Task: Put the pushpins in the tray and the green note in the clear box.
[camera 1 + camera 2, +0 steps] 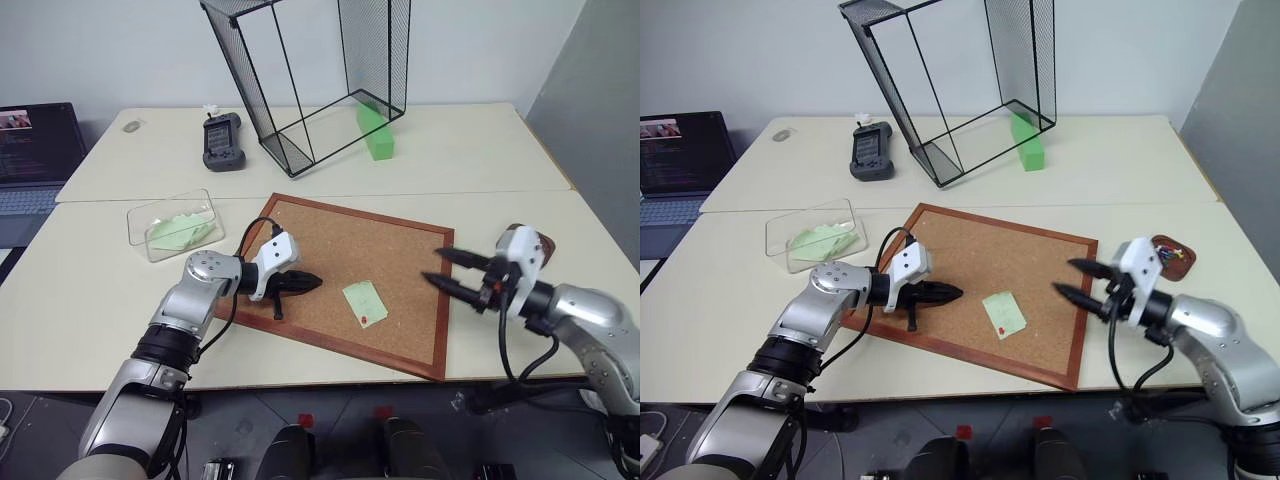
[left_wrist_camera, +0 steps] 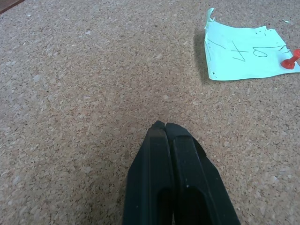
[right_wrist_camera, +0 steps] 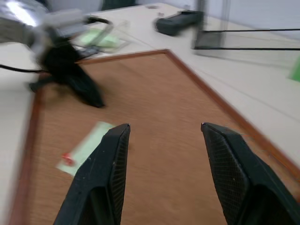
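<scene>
Two pale tabletops (image 1: 480, 150) pushed together stand before a plain white wall, and a wood-framed corkboard (image 1: 400, 245) lies across the near one. The left gripper (image 1: 312, 282) hovers low over the left part of the cork with its two black fingers pressed together and nothing between them, pointing toward the right. The right gripper (image 1: 447, 268) is held above the board's right edge, pointing left across the cork, its fingers spread apart and empty.

Between the two grippers, near the middle of the board and toward its near edge, lies the green note (image 1: 364, 302), flat on the cork with handwriting on it. A red pushpin (image 1: 366, 319) sits at its near edge, stuck through the paper. The tray (image 1: 1170, 257), a small dark brown dish, rests on the table just right of the board, behind the right wrist, and there are small coloured bits in it, too small to make out.

The clear box (image 1: 170, 226) stands on the table to the left of the board, with pale green slips already lying inside. On the far tabletop are a tall black wire-mesh basket (image 1: 300, 70), tilted, a bright green block (image 1: 375, 132) at its right foot, and a dark handheld device (image 1: 221, 141) to its left. A laptop (image 1: 35, 150) sits at the far left.
</scene>
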`<state>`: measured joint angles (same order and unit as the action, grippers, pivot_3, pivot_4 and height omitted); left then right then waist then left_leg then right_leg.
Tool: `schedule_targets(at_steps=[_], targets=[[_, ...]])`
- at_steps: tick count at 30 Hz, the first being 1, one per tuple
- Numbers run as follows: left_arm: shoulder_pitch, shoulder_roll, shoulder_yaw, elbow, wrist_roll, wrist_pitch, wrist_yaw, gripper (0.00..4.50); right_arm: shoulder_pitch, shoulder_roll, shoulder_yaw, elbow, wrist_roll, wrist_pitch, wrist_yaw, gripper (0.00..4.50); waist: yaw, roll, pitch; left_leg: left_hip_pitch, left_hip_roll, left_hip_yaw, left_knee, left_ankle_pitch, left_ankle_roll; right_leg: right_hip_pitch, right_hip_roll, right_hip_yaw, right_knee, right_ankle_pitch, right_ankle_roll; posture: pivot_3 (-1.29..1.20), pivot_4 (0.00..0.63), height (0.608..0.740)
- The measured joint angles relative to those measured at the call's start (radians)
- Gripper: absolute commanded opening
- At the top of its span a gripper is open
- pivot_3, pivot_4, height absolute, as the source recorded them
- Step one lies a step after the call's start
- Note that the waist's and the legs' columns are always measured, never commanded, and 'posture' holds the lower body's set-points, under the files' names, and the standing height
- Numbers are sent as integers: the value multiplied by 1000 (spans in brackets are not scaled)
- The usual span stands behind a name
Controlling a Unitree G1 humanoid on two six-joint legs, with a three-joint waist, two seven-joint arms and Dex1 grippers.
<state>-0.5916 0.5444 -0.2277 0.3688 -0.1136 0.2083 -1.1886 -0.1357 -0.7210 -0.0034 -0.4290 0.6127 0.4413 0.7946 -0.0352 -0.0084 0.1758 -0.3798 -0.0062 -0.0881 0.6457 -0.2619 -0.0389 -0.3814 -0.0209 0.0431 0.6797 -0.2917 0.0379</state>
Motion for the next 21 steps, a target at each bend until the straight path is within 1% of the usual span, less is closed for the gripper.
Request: schedule_targets(at_steps=[3, 6, 8, 17, 21], targets=[[-2, 0, -1, 0, 0, 0, 0, 0, -3, 19, 93, -2, -57, -22, 36, 2562, 0, 0, 0, 0, -1, 1, 0, 0, 0, 0, 0, 1, 0, 0, 0, 0, 150, 740], [-3, 1, -3, 3, 3, -8, -1, 0, -14, 23, 185, 54, -167, -113, 93, 2562, 0, -1, 0, 0, -1, 1, 0, 0, 0, 0, 0, 0, 0, 0, 0, 0, 150, 740], [-2, 2, -3, 5, 4, -15, -1, 0, -29, 48, 226, 109, -215, -161, 118, 2562, 0, -1, 0, 0, -1, 1, 0, 0, 0, 0, 1, 0, 0, 0, 0, 0, 150, 740], [10, 21, -3, -24, 4, -3, -2, 0, -114, 175, 316, 290, -325, -285, 176, 2562, -4, -1, 0, 0, 0, 0, 0, 0, 0, -2, 1, 0, 1, 0, 0, 0, 150, 740], [15, 28, -3, -36, 4, 4, -2, 0, -131, 206, 338, 357, -357, -322, 192, 2562, -6, -1, 0, 0, 0, 1, 0, 0, 0, -2, 2, 0, 1, 0, 0, 0, 150, 740]])
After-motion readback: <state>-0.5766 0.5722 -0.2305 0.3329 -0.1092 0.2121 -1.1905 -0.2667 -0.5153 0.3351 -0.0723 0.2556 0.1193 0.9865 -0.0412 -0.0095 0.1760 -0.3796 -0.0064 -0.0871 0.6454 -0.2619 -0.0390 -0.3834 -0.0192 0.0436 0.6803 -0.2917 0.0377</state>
